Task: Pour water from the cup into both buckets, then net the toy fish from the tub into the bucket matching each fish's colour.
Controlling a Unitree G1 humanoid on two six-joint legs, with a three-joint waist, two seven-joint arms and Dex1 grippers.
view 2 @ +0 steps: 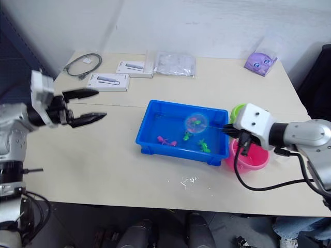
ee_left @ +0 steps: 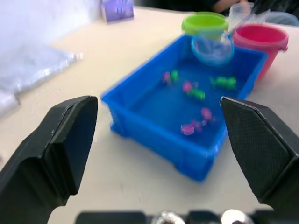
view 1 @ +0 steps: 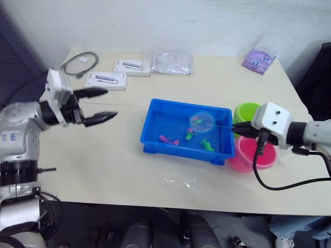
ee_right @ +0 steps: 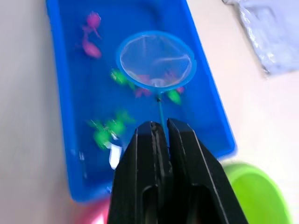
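A pale beige table (view 1: 129, 155) stands against a white wall, and the blue tub (view 1: 155, 140) sits near its middle; I'll place everything from that tub.

Nearest the front edge, just short of the tub, a small wet patch (view 1: 178, 181) glistens on the tabletop. Inside the tub lie the toy fish (view 1: 169, 139), pink and green ones scattered over the floor. The net (view 1: 201, 122) hangs over the tub's far half, hoop roughly level, its thin handle running back to the right gripper (ee_right: 159, 128), whose fingers are pressed together on that handle. Something pink seems to lie in or under the mesh; I can't tell which.

Hard against the tub's right end stand the pink bucket (view 1: 247, 155) and, behind it, the green bucket (view 1: 246, 111). In the left wrist view the clear cup (ee_left: 243, 14) shows beyond them.

Well off the tub's left side, the left gripper (view 1: 98, 106) hovers above the table with fingers spread wide, holding nothing.

Beyond the tub, near the wall, lie two white boxes (view 1: 106, 80), a coiled cable (view 1: 80, 63), a clear plastic bag (view 1: 172, 62) and a purple packet (view 1: 258, 60).

The risk, as I see it: the handle is thin and pinched at its very end, so the hoop could twist or tip on the way over, dropping a fish on the table or into the wrong bucket, since the two stand so close.
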